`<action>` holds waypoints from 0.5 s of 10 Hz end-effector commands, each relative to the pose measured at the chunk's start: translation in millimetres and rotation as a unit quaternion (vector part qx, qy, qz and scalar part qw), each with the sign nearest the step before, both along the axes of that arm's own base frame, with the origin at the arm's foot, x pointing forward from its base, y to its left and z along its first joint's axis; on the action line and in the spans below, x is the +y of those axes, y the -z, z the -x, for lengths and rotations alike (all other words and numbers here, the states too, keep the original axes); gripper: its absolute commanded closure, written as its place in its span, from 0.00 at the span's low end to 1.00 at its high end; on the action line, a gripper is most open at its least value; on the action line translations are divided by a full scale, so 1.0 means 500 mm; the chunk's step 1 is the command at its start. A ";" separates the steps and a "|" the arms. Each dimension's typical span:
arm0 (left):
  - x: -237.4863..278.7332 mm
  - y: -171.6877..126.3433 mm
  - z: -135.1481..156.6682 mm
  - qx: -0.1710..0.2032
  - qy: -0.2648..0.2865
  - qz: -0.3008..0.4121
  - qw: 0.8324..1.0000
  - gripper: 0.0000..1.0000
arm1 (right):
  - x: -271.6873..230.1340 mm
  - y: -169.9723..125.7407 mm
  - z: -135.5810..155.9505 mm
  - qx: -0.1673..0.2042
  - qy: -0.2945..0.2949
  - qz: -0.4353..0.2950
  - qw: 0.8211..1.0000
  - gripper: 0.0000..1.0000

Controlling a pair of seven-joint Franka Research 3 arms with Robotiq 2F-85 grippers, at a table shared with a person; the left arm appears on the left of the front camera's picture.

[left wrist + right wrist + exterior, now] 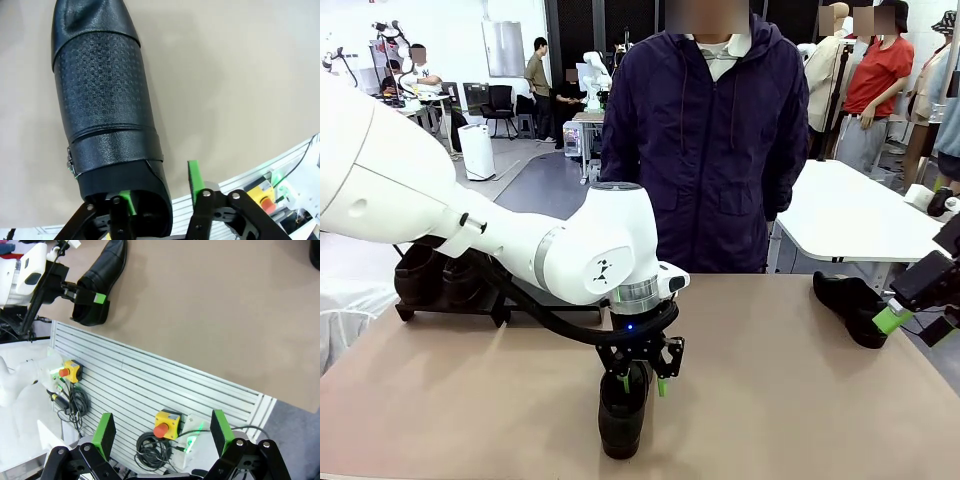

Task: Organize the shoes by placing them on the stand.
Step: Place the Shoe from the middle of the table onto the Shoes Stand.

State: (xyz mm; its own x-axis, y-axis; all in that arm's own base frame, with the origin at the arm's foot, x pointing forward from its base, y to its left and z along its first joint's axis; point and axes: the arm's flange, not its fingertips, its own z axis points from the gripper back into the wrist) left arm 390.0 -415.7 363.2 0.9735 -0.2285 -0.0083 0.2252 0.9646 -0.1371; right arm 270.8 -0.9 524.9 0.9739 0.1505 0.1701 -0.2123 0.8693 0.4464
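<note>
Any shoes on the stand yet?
Yes, two shoes sit side by side on the stand at far left of the front view.

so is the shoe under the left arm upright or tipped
upright: shoe rests on its sole, opening up under the left tool

Person point(715, 150) in purple jacket behind tan table point(800, 400); yellow e-stop box point(167, 421) w/ coiled cable point(151, 451).

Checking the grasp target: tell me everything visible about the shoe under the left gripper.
The shoe is black leather by its look, with a textured upper and smooth toe. It stands upright on the table, heel near the robot-side edge. The left gripper straddles its heel rim, one finger inside the opening, one outside.
</note>
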 end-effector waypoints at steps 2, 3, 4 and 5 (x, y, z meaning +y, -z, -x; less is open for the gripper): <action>-0.006 -0.002 -0.008 0.005 -0.007 -0.013 1.000 1.00 | -0.003 0.000 0.000 0.000 -0.003 -0.005 1.000 0.00; -0.005 -0.002 -0.008 0.005 -0.006 -0.014 1.000 1.00 | -0.003 0.000 0.000 0.000 -0.003 -0.005 1.000 0.00; -0.006 -0.003 -0.007 0.005 -0.006 -0.015 1.000 1.00 | -0.003 0.000 0.000 0.000 -0.003 -0.005 1.000 0.00; -0.005 -0.003 -0.007 0.005 -0.006 -0.014 1.000 1.00 | -0.003 0.000 0.000 0.000 -0.003 -0.005 1.000 0.00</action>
